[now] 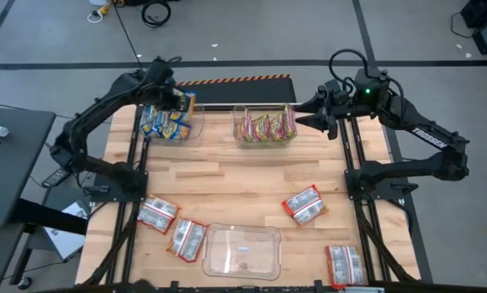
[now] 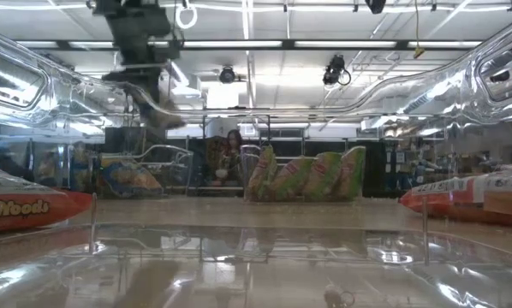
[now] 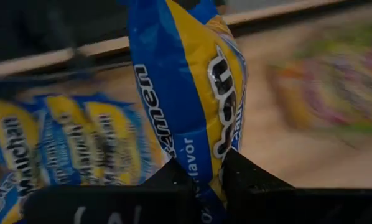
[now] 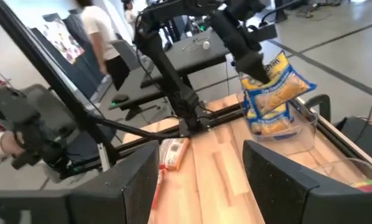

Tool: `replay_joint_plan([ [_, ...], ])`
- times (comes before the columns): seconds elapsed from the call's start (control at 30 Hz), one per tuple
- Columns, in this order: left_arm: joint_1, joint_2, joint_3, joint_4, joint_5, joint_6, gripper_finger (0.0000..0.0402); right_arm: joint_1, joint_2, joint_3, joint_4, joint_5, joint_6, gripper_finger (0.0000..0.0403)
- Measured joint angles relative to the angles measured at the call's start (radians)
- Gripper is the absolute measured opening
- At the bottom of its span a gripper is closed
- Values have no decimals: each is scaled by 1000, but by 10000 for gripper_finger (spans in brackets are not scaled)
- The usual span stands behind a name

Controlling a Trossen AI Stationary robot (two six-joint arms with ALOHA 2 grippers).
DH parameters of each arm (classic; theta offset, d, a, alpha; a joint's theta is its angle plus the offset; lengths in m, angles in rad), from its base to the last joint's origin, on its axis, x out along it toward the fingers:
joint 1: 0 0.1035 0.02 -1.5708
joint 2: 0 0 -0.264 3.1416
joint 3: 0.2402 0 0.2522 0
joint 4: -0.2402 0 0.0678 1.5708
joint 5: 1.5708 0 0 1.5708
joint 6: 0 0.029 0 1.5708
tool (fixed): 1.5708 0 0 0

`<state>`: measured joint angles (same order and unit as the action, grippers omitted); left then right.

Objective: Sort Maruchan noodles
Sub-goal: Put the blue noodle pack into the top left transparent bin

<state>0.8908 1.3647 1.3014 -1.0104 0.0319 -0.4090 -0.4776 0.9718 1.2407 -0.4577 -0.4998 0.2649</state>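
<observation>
My arms are matte black, jointed tubes looped with black cable. A green light glows on my right arm; white lettering marks its forearm.

L arm stretched to far-left, left tool pinched shut; R arm far-right, right tool partly open.

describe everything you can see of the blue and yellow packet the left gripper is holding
The blue-yellow ramen packet is glossy plastic with white lettering, slightly puffed. The left gripper is shut on one end, so it hangs tilted in the air above the clear bin of matching blue-yellow packets at the table's far left, touching only the fingers.
</observation>
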Motion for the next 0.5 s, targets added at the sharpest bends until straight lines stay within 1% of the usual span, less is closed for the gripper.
replay_joint_plan([
  [0.07,32,39,-51,1,-12,-16,41,6,2,0,-2,11,0,236],
  [0.13,37,82,-72,-1,-10,-21,41,10,8,0,-1,13,2,236],
  [0.4,-32,256,-80,49,-39,-20,41,13,55,0,-28,20,13,236],
  [0.5,-57,304,-80,67,-104,-22,48,22,73,0,-38,20,4,236],
])
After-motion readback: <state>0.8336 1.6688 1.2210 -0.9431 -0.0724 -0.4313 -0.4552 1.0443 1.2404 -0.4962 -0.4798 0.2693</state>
